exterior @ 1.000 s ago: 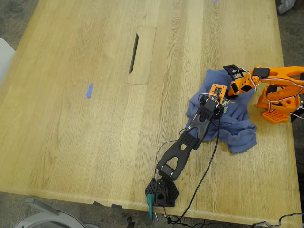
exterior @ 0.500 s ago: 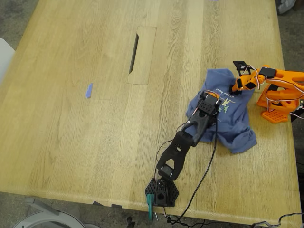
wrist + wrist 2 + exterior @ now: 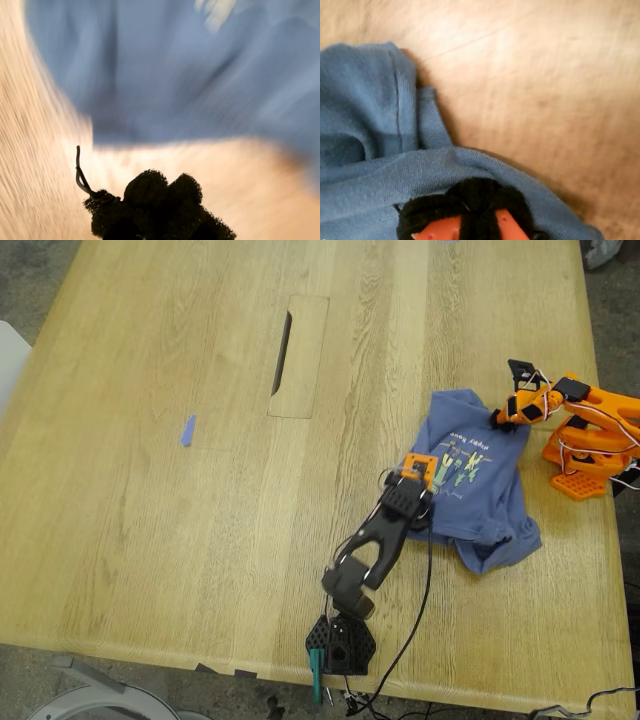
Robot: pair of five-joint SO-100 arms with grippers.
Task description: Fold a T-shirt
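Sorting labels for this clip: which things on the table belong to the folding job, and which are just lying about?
Job: T-shirt; my first gripper; my second gripper, at the shirt's edge.
Lying about: blue tape scrap; table's cable slot.

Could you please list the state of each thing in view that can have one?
T-shirt: print up, spread but rumpled, not folded.
My first gripper: above bare wood beside the shirt's edge; picture blurred, jaws unclear.
My second gripper: at a shirt fold; grip unclear.
Tape scrap: flat on the table.
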